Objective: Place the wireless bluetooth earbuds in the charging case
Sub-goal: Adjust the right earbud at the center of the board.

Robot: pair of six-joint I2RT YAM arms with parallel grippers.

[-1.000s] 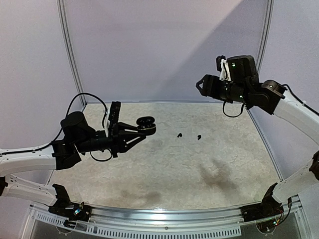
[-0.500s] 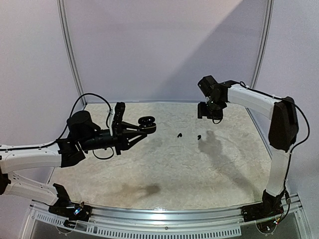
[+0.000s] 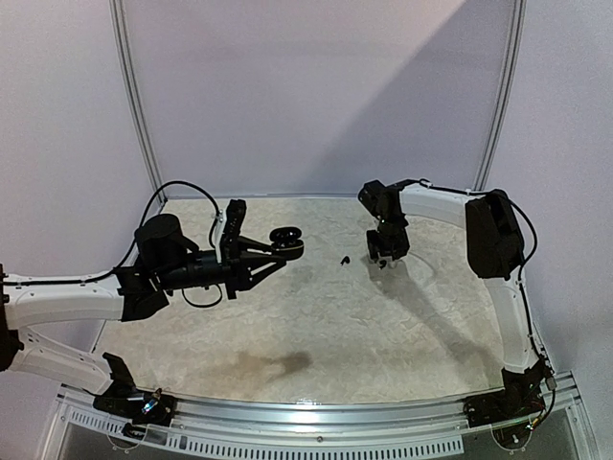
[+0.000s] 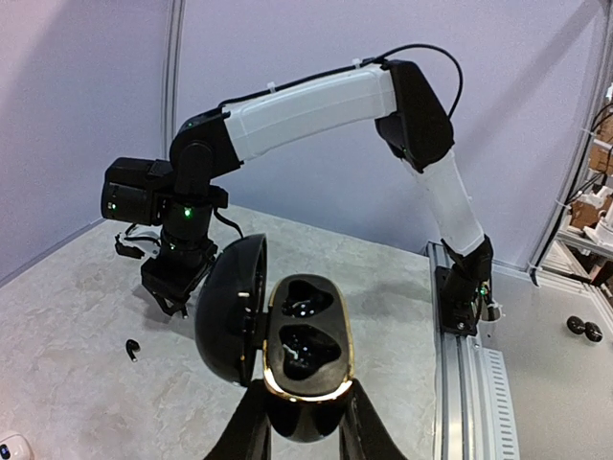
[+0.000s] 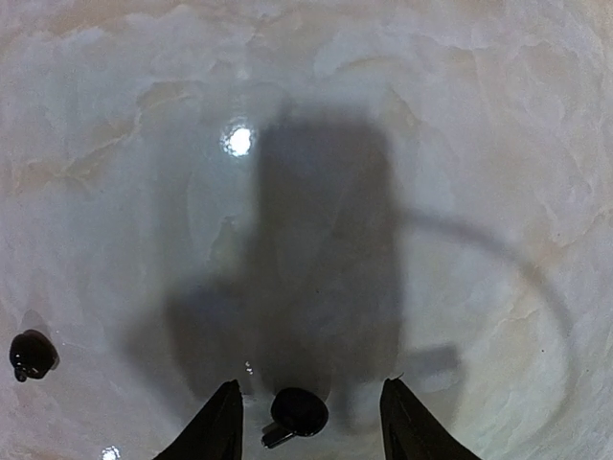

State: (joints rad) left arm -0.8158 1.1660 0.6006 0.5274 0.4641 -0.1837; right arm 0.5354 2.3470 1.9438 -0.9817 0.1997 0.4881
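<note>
My left gripper point(image 3: 274, 251) is shut on a black charging case point(image 3: 286, 241) and holds it above the table's left half. The case's lid is open. In the left wrist view the case point(image 4: 306, 335) shows a gold rim and two empty wells, with my left gripper point(image 4: 305, 414) clamped on its lower body. My right gripper point(image 3: 379, 255) points down at the table, open. One black earbud point(image 5: 299, 413) lies on the table between its fingers point(image 5: 222, 422), touching neither. A second black earbud point(image 5: 32, 353) point(image 3: 342, 259) lies apart to the left.
The table is pale marbled stone point(image 3: 316, 326) with a metal rail point(image 3: 316, 414) along its near edge and purple walls behind. A small white object point(image 4: 9, 448) lies at the lower left corner of the left wrist view. The right arm point(image 4: 316, 101) arches across the back.
My right arm has swung down from high at the back right to the table, over the right-hand earbud. My left arm shifted slightly, still holding the case.
</note>
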